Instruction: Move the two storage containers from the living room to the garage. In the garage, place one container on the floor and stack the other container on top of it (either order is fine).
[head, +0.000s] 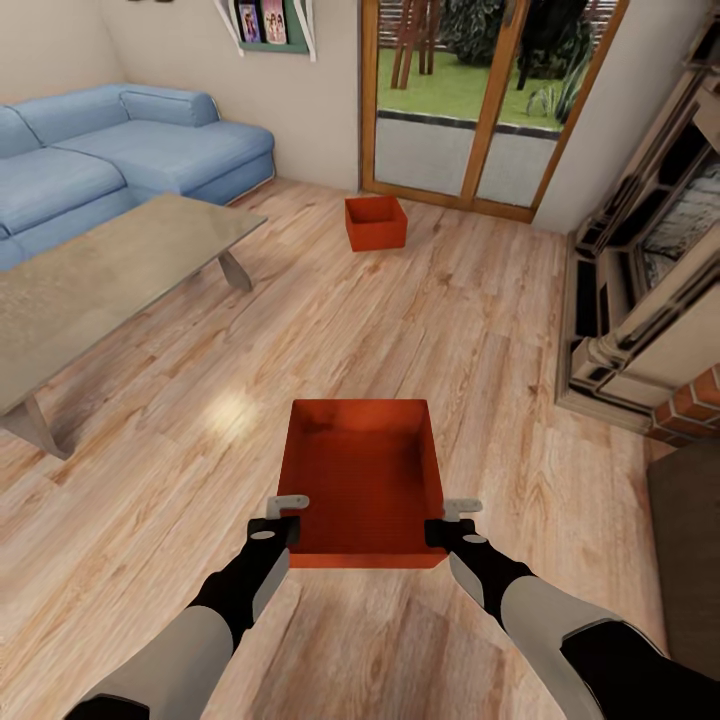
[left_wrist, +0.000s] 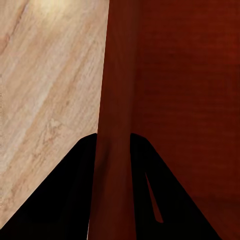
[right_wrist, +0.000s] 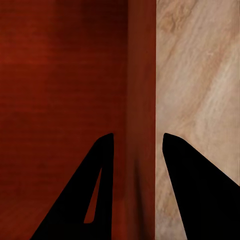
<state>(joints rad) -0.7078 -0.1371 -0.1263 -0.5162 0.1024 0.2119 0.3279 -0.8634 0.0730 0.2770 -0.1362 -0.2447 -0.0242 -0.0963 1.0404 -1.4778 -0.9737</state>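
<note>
One red-orange storage container (head: 362, 480) sits right in front of me on the light wood plank floor of the living room. My left gripper (head: 290, 520) straddles its left wall near the front corner; in the left wrist view both fingers press against that wall (left_wrist: 116, 100). My right gripper (head: 448, 520) straddles the right wall (right_wrist: 142, 90), and in the right wrist view thin gaps still separate its fingers from it. I cannot tell whether the container is lifted. The other storage container (head: 376, 222) stands on the floor farther ahead, near the glass doors.
A grey-brown coffee table (head: 110, 270) stands to the left, with a blue sofa (head: 130, 150) behind it. Wood-framed glass doors (head: 480, 110) close the far wall. A fireplace surround (head: 640, 300) with brick lines the right side. Open plank floor lies between the two containers.
</note>
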